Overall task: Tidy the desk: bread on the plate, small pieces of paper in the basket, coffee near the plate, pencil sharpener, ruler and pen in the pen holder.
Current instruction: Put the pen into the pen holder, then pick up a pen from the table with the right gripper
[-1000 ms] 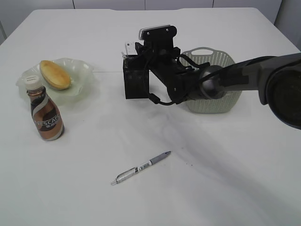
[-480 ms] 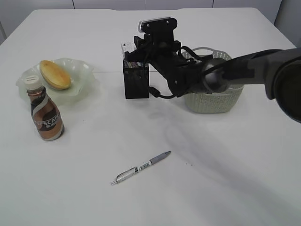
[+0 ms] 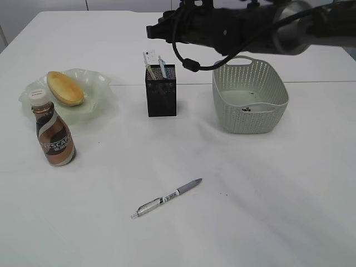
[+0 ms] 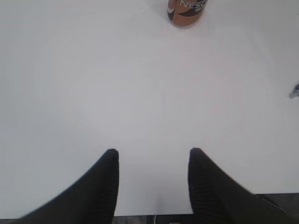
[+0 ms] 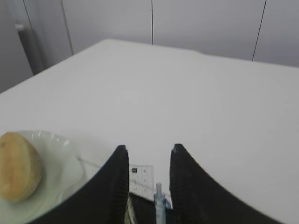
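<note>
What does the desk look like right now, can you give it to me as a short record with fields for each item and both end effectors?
bread: on the plate
plate: back left, pale-green glass
coffee: upright beside the plate, nearer the camera
pen holder: centre back, ruler and a blue-tipped pen standing in it
basket: right of the pen holder, small bits inside
loose pen: lying on the desk in front
right end effector: open, empty, above the pen holder
left end effector: open, empty, over bare desk
</note>
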You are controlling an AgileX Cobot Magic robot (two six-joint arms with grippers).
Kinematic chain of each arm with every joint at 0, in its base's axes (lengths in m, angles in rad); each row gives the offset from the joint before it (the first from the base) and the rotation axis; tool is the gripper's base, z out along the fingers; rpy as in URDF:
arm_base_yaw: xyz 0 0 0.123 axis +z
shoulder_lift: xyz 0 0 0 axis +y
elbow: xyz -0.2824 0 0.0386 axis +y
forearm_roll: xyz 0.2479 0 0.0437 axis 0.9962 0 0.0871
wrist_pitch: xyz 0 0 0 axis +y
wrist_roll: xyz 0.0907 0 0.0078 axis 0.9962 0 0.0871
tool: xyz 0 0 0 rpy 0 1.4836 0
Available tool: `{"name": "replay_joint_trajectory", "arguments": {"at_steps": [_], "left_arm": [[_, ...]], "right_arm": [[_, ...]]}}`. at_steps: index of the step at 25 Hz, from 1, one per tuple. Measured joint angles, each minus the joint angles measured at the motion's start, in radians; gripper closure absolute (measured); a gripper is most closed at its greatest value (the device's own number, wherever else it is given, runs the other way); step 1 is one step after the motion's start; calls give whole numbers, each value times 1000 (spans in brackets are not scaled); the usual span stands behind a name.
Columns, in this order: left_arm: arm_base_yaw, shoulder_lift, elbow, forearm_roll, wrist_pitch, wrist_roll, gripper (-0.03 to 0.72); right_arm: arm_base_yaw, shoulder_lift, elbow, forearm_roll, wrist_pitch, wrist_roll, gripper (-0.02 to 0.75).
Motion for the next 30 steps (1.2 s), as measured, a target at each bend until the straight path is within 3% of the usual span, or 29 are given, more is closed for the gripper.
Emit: {"name": "replay_joint_trajectory", "arguments": {"at_steps": [7, 17, 25, 30], "left_arm": [[0, 0, 0, 0, 11, 0, 328], [0, 0, 0, -36, 101, 0, 328], [0, 0, 0, -13, 77, 0, 328], [0, 0, 0, -36, 106, 0, 328]], "right_arm": [[10, -154, 0, 2, 450, 0, 511], [43, -273, 0, 112, 928, 2, 511], [44, -284, -6, 111, 1164, 2, 511], [44, -284, -50, 235, 1328, 2, 510]]}}
